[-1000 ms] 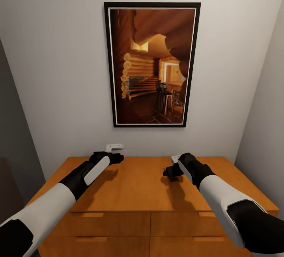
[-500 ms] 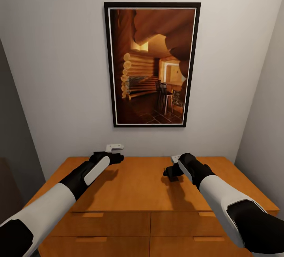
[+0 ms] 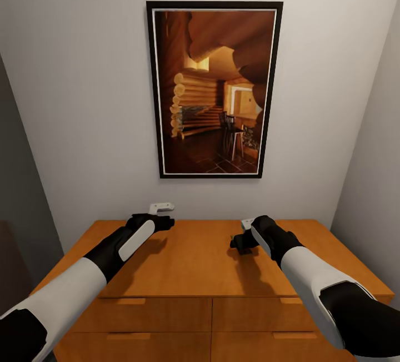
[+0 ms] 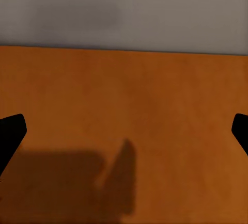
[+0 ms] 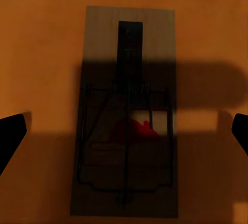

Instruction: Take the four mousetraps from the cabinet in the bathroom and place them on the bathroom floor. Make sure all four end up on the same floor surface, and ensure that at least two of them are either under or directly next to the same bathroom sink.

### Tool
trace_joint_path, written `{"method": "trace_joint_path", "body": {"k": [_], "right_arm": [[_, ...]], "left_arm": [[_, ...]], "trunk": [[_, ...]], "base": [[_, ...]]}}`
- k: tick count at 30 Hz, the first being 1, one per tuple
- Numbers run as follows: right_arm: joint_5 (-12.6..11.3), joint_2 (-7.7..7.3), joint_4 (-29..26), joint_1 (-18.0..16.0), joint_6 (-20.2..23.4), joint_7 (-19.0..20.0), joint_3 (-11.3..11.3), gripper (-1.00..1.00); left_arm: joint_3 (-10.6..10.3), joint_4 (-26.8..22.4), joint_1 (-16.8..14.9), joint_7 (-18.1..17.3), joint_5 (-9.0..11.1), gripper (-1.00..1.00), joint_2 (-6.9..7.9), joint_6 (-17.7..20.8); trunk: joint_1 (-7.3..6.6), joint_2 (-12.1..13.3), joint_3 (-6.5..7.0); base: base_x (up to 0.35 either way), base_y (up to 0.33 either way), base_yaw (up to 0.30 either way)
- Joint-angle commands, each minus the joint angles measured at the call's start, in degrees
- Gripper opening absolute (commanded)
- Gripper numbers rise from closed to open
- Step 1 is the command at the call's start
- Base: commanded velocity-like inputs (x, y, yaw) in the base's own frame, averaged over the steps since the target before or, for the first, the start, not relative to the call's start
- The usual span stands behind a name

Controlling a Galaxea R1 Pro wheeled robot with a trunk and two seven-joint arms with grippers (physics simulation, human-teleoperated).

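Right wrist view has a mousetrap (image 5: pixel 129 113) lying centred between the wide-open right gripper (image 5: pixel 124 133) tips, long axis running top to bottom across their gap.

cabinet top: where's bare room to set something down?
Bare wood on the cabinet top between the left gripper and right gripper, and along the front edge. Taken: the patch under the right gripper, where a mousetrap lies.

two smooth arms, white forearm shells, black joints and wrists, left gripper (image 3: pixel 162 207) dark-tipped, right gripper (image 3: pixel 242 239) black with dark finger tips
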Motion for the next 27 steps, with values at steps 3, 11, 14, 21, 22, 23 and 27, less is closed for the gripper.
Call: {"method": "trace_joint_path", "body": {"k": [3, 11, 14, 21, 22, 23, 27], "right_arm": [[-0.55, -0.05, -0.05, -0.05, 0.23, -0.14, 0.47, 1.00], [-0.55, -0.05, -0.05, -0.05, 0.23, -0.07, 0.47, 1.00], [-0.55, -0.05, -0.05, -0.08, 0.23, -0.06, 0.47, 1.00], [-0.55, -0.05, -0.05, -0.08, 0.23, -0.06, 0.47, 1.00], [-0.55, -0.05, -0.05, -0.09, 0.23, -0.06, 0.47, 1.00], [-0.55, -0.05, -0.05, -0.08, 0.23, -0.06, 0.47, 1.00], [-0.55, -0.05, -0.05, -0.07, 0.23, -0.06, 0.47, 1.00]], "left_arm": [[-0.26, -0.08, -0.08, 0.58, 0.63, 1.00, 0.10, -0.02], [-0.26, -0.07, -0.08, 0.58, 0.58, 1.00, 0.11, -0.02], [-0.26, -0.09, -0.08, 0.58, 0.58, 1.00, 0.11, -0.02], [-0.26, -0.09, -0.08, 0.58, 0.58, 1.00, 0.07, -0.02], [-0.26, -0.10, -0.08, 0.58, 0.58, 1.00, 0.06, -0.02], [-0.26, -0.10, -0.08, 0.58, 0.58, 1.00, 0.06, -0.02], [-0.26, -0.10, -0.08, 0.58, 0.60, 1.00, 0.08, -0.02]], "trunk": [[0.01, -0.05, -0.08], [0.01, -0.05, -0.08], [0.44, -0.86, -0.44], [1.32, -2.46, -1.16], [1.32, -2.46, -1.16], [1.32, -2.46, -1.16], [1.32, -2.46, -1.16]], "base": [[0.000, 0.000, 0.000], [0.000, 0.000, 0.000], [0.000, 0.000, 0.000], [0.000, 0.000, 0.000], [0.000, 0.000, 0.000], [0.000, 0.000, 0.000], [0.000, 0.000, 0.000]]}}
